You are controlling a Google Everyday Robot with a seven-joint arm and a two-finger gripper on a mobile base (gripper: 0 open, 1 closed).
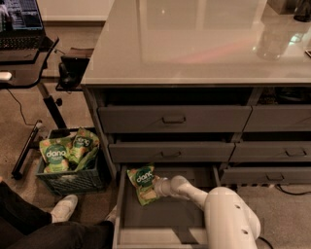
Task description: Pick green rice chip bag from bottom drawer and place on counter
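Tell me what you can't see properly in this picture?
Camera view:
- Gripper beside the green rice chip bag in the bottom drawer: its grip is hidden by its own wrist.
- Drawer's right side: covered by the white arm.
- Dark objects at the counter corner: cut off by the top edge.
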